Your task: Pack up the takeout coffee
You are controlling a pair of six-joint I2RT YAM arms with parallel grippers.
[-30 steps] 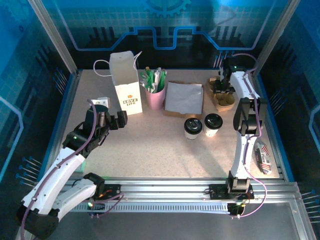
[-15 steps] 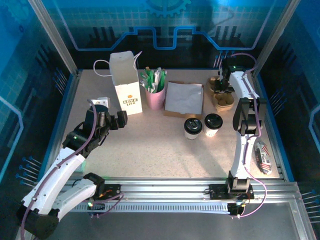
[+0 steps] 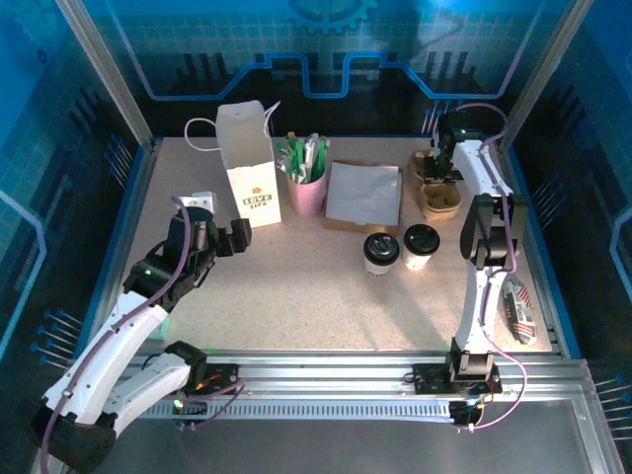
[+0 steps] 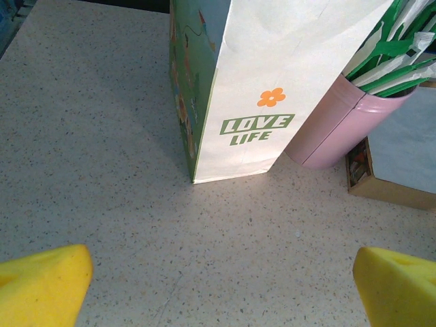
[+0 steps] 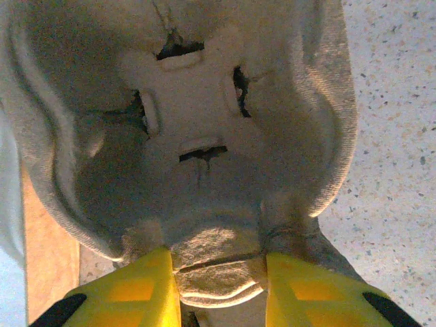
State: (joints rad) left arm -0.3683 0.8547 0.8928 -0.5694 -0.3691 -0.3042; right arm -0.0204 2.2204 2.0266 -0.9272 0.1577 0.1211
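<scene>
1. Left claw. My left claw [image 4: 221, 289] stands at full width, with nothing between its fingers [image 4: 42, 281]. It hangs over bare table [image 4: 95, 129]. The white paper bag [image 4: 272, 82], printed LOVE LIFE, stands upright straight ahead of this claw and apart from it. The pink cup [image 4: 337, 126] of green-and-white sticks [image 4: 398, 48] stands close to the bag's right side, ahead and to the right of the claw.

2. Right claw. My right claw [image 5: 221, 286] is set narrow. Both fingers [image 5: 139, 289] press against the raised bridge in the middle of the pulp carrier [image 5: 204, 136], one on each side of it. One of the carrier's hollows lies ahead of the fingertips, the other behind them.

3. Task items. The first takeout coffee [image 3: 380, 251] and the second takeout coffee [image 3: 421, 244] stand upright side by side with black lids on. They are well behind my right claw, toward the arm bases and slightly to its left. They are far to the right of my left claw. Neither claw touches them.
</scene>
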